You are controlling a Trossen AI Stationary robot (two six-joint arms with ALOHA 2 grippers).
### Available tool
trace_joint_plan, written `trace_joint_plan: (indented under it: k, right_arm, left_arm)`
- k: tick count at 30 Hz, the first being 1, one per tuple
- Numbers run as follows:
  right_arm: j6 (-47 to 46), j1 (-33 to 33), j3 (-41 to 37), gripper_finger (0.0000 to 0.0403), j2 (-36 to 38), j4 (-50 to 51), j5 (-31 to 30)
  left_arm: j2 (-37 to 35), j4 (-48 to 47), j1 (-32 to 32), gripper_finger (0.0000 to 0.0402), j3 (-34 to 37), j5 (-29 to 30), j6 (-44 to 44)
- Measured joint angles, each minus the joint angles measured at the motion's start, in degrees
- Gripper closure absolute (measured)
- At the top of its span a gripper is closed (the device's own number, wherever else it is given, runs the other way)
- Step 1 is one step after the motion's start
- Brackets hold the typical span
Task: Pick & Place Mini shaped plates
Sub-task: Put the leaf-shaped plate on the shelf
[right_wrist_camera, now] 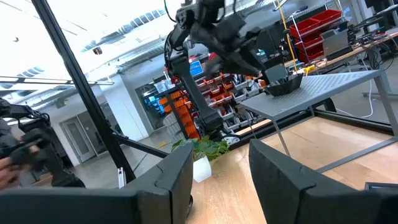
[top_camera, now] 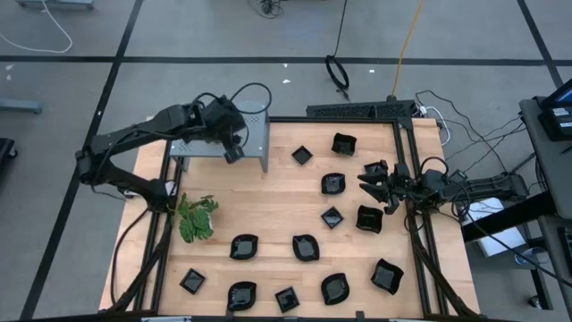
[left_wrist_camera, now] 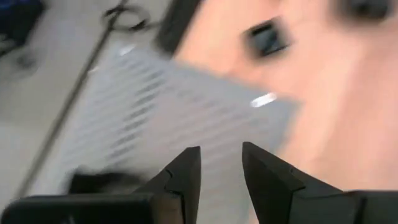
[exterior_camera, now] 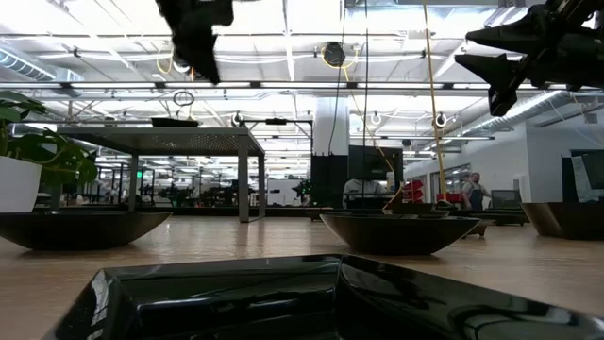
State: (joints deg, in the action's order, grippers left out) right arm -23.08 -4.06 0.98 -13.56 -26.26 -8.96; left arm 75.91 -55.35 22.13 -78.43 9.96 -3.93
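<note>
No legible text, label, brand or number anywhere — not on table, shelf or room signage.

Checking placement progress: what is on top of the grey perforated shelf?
One black mini plate sits on the shelf in the right wrist view. The left end effector hovers above the shelf, empty, and the arm covers part of its top in the high view.

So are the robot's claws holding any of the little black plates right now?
No, nothing is held. The left claw is open and empty above the grey shelf, where one plate already sits. The right claw is open and empty too.
</note>
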Motion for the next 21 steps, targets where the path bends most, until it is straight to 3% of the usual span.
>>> trace_joint_plan:
  k: [6, 13, 21]
  right_arm:
    - [0.01, -0.01, 0.0, 0.0259, 0.0, 0.02, 0.01]
    - [0.01, 0.01, 0.0, 0.0259, 0.0, 0.0, 0.01]
    - [0.01, 0.0, -0.01, 0.0259, 0.0, 0.01, -0.01]
  left_arm:
    - [0.04, 11.3, -6.45, 0.0279, 0.0, -8.18, 5.39]
    - [0.38, 18.33, -15.29, 0.0279, 0.0, -8.48, 11.3]
    - [0.41, 19.16, -24.23, 0.0279, 0.0, -8.46, 23.71]
